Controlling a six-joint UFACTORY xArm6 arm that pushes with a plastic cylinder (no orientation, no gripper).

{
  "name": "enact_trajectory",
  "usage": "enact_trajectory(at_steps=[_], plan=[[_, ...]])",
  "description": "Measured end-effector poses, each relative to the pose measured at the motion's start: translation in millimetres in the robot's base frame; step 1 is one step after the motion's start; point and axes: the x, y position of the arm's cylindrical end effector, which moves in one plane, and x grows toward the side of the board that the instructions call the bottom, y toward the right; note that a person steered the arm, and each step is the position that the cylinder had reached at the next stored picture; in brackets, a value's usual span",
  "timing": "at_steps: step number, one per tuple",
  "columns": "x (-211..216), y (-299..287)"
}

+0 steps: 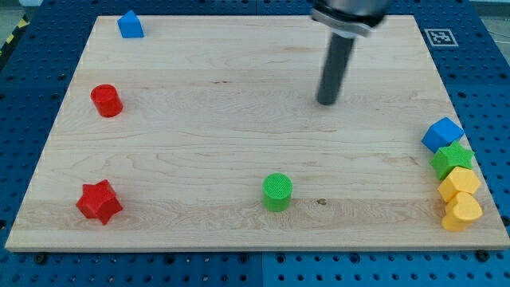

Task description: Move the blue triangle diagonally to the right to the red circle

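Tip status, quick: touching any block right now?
My tip: touching nothing, on bare board right of centre, far from the blue triangle and red circle.

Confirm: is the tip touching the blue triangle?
No, my tip sits on bare board near the view's top middle, far right of the blue triangle.

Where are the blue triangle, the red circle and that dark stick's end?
blue triangle (pixel 131 25): camera view, its front face.
red circle (pixel 106 99): camera view, its top.
my tip (pixel 327 101): camera view, rod's lowest end.
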Motion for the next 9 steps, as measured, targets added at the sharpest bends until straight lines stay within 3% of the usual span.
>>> enact_trajectory(at_steps=[4, 7, 9], plan=[[-190.2, -282.3], [-190.9, -339.1], [-182.4, -345.1]])
